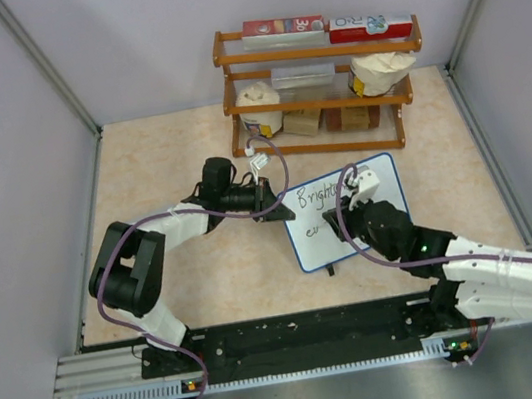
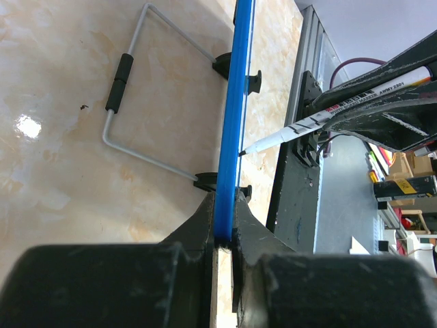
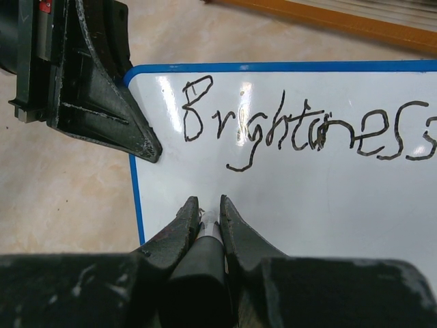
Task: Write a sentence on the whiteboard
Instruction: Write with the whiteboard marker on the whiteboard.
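Note:
The whiteboard (image 1: 316, 244) stands tilted on the table, blue-rimmed. My left gripper (image 1: 280, 207) is shut on its left edge; the left wrist view shows the jaws (image 2: 225, 220) clamped on the blue rim (image 2: 233, 123). My right gripper (image 1: 342, 218) is shut on a black-and-white marker (image 3: 207, 236), held over the board's lower left part. The marker (image 2: 328, 113) touches the board with its tip. The sentence (image 3: 300, 130) reads "Brightness" on the top line. A second line starts with about two letters (image 1: 302, 223); in the right wrist view it is hidden.
A wooden rack (image 1: 313, 50) with boxes, jars and bags stands behind the board. The board's wire stand (image 2: 130, 102) is folded out on the table. Grey walls close both sides. A metal rail (image 1: 290, 348) runs along the near edge.

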